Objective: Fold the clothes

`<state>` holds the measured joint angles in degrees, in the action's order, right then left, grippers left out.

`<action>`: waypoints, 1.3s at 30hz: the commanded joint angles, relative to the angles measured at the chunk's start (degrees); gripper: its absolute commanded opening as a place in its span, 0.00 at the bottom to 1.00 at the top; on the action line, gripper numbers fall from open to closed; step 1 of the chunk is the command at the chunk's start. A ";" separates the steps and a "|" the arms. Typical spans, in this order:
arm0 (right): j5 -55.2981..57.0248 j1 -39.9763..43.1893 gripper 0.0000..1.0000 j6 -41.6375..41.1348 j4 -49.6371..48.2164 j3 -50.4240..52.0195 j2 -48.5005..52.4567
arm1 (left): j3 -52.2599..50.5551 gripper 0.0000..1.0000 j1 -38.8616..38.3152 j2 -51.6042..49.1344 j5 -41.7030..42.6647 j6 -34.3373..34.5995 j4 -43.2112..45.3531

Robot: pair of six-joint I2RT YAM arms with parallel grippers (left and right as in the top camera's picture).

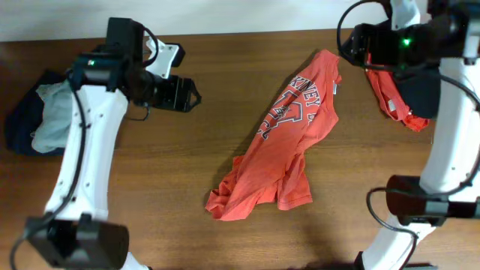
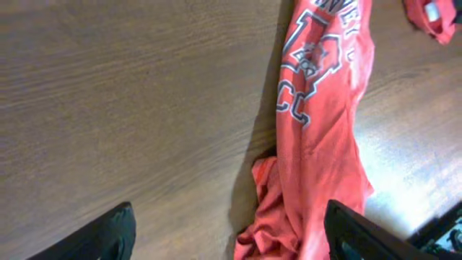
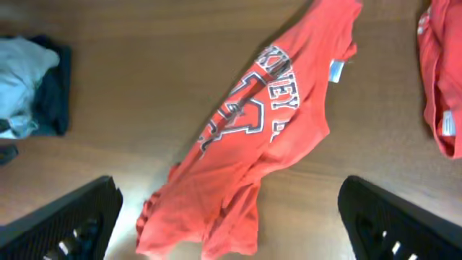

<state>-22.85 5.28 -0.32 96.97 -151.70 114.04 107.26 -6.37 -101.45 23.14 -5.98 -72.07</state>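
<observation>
Bench notes, shirt-folding job.

- Orange-red short-sleeved cotton T-shirt with white-and-dark block lettering [image 1: 289, 142] lies print-up on the brown wooden bench [image 1: 225, 60], right of centre. It runs on a slant: collar end toward the far right, lower end bunched and doubled over itself toward the near side.
- Left pincer [image 1: 196, 96]: released, fingers spread wide, nothing between them. It hangs over bare wood, well apart from the shirt.
- Right pincer [image 3: 231, 227]: also released and wide, empty, up high near the collar end.
- Step, as I read it: no fold made yet. The shirt is not flat, so this looks like the laying-out stage.
- Next move would call for both arms coming down on opposite ends of the shirt and drawing it out flat, with the rumpled lower end teased open first.
- Containers: none in view. Other garments sit straight on the bench: a second crumpled red garment [image 1: 390, 97] at the far right, partly under the right arm, and a dark navy garment [image 1: 19, 127] with a pale grey-green one [image 1: 52, 124] heaped on it at the far left.
</observation>
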 commanded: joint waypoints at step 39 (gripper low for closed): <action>7.15 0.31 0.99 -13.73 -22.34 76.06 -30.99 | -23.98 0.99 -6.64 8.87 -13.97 16.00 15.50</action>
<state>-14.68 5.28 -13.39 76.38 -79.40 87.85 83.61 -12.91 -92.58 12.03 9.93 -56.99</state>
